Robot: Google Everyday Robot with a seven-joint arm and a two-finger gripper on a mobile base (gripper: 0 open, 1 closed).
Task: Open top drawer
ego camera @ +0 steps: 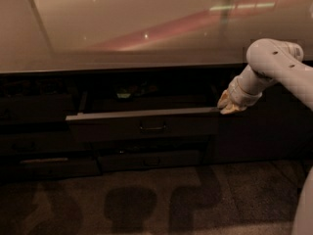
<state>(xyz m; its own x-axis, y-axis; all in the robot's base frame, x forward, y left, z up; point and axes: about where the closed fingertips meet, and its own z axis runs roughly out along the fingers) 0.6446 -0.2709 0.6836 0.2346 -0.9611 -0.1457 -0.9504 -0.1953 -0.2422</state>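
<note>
Under glossy countertop (146, 28) | top drawer (142, 125) open | gripper (230, 105) at its right corner, grip unclear

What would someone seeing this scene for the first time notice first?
Most likely the white arm reaching in from the right, bright in the dim scene. Its tool sits at the right end of the top drawer, which stands pulled out below the pale glossy counter, with a small handle at its centre.
</note>
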